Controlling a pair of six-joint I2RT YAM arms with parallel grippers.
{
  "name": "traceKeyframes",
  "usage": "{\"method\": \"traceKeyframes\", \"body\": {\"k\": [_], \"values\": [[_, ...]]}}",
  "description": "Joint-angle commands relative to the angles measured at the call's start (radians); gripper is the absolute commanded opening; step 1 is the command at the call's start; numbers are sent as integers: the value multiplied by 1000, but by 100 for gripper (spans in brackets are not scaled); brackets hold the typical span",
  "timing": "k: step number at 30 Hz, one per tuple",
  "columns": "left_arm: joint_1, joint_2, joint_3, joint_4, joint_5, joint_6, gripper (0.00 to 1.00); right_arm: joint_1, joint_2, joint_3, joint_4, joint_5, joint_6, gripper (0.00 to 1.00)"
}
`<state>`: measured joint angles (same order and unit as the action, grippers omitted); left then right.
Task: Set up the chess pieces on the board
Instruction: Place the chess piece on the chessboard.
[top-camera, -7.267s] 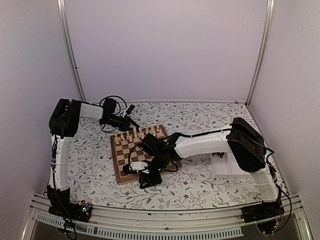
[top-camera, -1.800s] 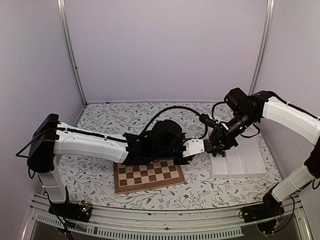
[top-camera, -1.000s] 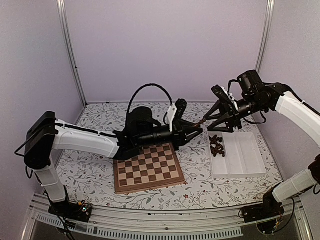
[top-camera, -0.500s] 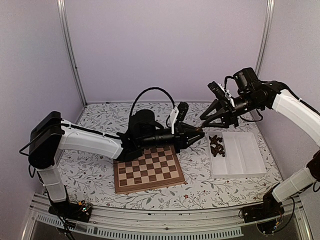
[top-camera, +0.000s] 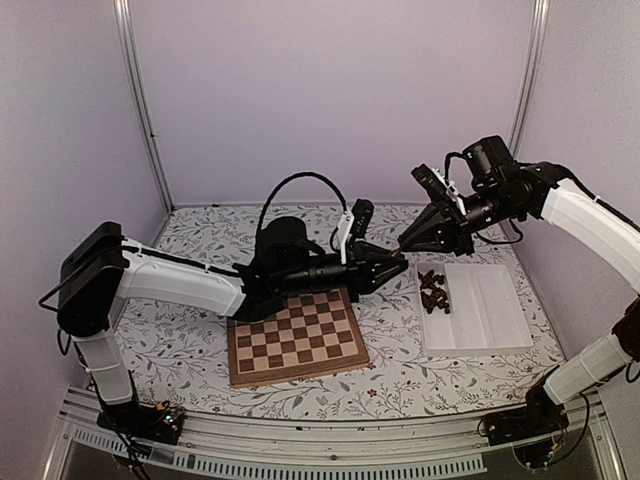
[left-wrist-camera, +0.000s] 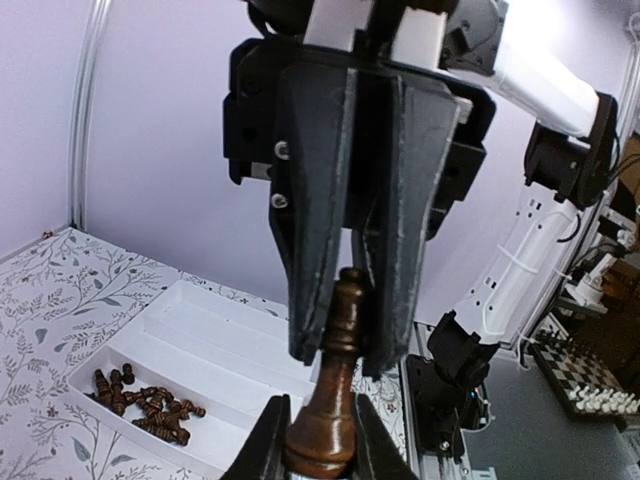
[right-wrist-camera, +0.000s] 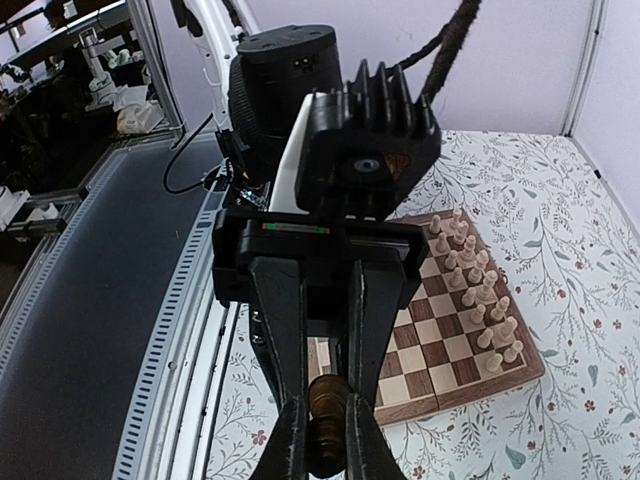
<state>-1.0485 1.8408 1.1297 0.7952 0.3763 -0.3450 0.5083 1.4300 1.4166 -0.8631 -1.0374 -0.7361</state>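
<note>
Piece (left-wrist-camera: 335, 370), dark turned wood (probably light, stiff, slippery): base between the fingers (left-wrist-camera: 275, 445) of left gripper (left-wrist-camera: 320, 450), head between those of right gripper (right-wrist-camera: 322, 445), both closed on it; collar below head looks the surest hold.

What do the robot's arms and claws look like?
The left arm and right arm have white shells and black joints. A black cable loops over the left one. The left claw and right claw are black, with two long tapering fingers.
</note>
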Motion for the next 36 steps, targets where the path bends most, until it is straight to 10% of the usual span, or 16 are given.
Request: {"method": "traceKeyframes", "body": {"k": [1,15,22,36], "values": [[13,8,27,-11,-20,6,27,4,16,15,17,1,21,7],[145,-416,-70,-575,-423,379,62,5,166,181,86,306,108,3],[271,-515,-117,-564,-748,463,68,91,336,327,30,460,129,3],[375,-666,-248,-437,-953,457,78,407,596,430,-50,600,86,4]]}}
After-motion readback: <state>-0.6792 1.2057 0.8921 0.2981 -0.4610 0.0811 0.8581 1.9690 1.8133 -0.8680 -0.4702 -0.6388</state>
